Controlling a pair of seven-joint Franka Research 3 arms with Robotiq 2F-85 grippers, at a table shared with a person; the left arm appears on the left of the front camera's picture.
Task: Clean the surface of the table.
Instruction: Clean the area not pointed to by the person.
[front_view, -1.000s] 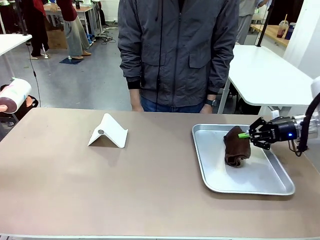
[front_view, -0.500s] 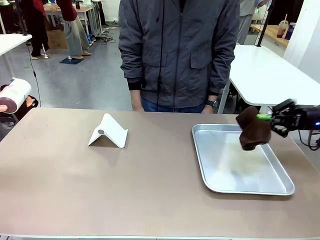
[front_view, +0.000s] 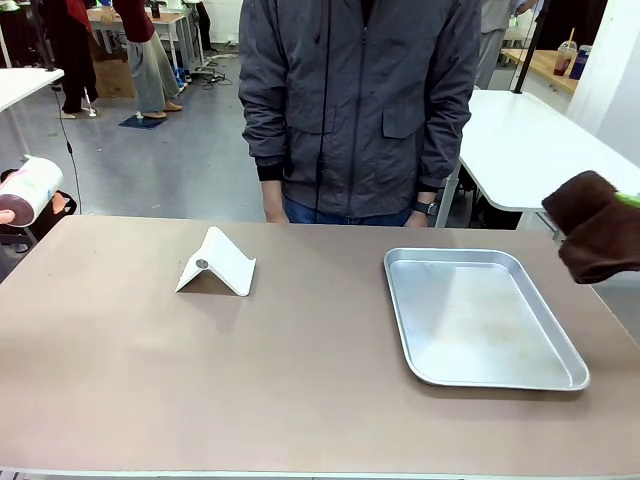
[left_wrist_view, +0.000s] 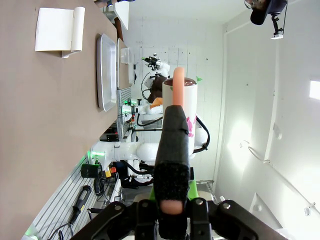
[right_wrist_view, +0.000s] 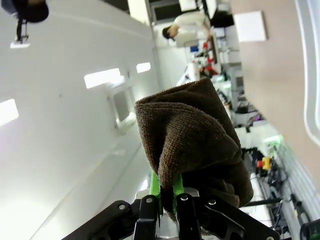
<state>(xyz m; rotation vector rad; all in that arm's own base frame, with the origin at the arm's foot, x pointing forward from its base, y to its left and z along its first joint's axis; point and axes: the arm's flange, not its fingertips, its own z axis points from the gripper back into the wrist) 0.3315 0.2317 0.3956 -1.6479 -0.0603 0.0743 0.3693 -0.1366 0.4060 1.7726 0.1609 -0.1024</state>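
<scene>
- right gripper clamped on a brown cloth, held in the air off the right end of the table.
- left gripper grips a white mug.
- the table stretches between robot and person; wiping looks not yet begun, so the whole top is left.

The left gripper rises from bottom centre, clamped on a white cylindrical container with pink print. Along the left edge, the matte brownish-tan table bears a white folded card stand, upper left, and a silver metal tray; a dark brown cloth shows beyond.
</scene>
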